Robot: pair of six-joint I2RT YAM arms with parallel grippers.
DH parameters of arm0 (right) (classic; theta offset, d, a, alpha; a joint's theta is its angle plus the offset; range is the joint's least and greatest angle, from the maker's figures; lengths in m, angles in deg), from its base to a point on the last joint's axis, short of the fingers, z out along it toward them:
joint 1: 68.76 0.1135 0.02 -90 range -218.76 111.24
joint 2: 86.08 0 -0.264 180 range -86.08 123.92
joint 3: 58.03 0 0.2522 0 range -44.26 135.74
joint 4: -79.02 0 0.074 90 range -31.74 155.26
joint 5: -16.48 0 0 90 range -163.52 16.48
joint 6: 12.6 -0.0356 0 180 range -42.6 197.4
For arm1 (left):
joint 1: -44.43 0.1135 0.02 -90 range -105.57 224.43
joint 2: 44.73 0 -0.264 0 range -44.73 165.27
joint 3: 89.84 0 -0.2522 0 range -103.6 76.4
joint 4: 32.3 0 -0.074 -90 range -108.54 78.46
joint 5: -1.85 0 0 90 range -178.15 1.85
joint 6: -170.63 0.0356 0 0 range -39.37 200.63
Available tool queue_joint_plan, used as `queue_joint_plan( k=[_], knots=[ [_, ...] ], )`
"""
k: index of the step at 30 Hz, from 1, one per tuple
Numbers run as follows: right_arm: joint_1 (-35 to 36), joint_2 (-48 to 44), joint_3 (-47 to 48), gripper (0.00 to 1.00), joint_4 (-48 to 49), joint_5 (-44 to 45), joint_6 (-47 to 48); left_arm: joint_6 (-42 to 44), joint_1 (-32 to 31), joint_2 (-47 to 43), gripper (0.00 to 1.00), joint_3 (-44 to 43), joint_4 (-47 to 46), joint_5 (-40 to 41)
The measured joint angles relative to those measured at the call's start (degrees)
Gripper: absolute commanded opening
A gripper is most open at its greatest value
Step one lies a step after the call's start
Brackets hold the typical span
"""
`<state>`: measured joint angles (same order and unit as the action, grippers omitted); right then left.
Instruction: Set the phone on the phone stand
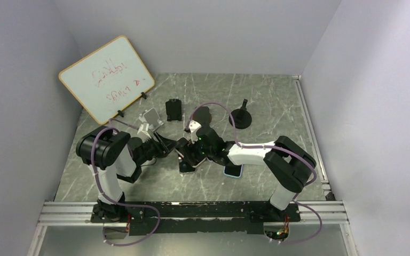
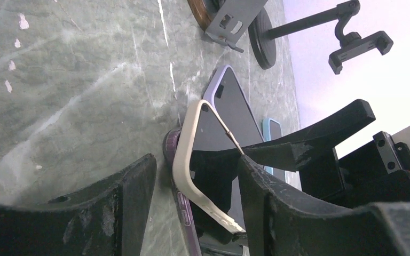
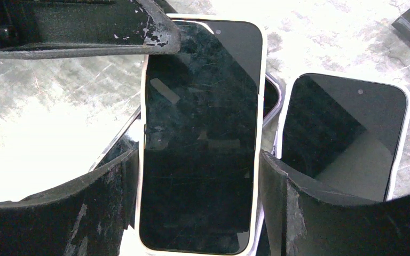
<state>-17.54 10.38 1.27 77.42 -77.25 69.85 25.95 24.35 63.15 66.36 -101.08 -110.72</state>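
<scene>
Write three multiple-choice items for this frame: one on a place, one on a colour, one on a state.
1. Where is the black round-based stand?
A. at the near edge, between the arm bases
B. on the far part of the table, beyond the arms
C. in the near left corner

2. What colour is the case of the phone between the fingers of the right gripper?
A. red
B. cream-white
C. green

3. The stand's clamp is:
A. empty
B. holding a phone
C. lying flat on the table

Answers:
1 B, the top view shows it past the arms.
2 B, a pale rim frames the dark screen.
3 A, the left wrist view shows nothing in it.
</scene>
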Motion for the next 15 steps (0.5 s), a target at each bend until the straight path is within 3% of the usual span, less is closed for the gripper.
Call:
queue_joint_plan(
  k=[9,15],
  knots=[
    [0.0,0.0,0.0,0.63,0.0,-0.7,0.1,-1.7,0.0,2.6,0.36,-0.7,0.1,-1.0],
    [0.0,0.0,0.0,0.63,-0.3,-0.9,1.6,-3.8,0.0,3.1,0.07,-1.4,0.1,-2.1]
  ],
)
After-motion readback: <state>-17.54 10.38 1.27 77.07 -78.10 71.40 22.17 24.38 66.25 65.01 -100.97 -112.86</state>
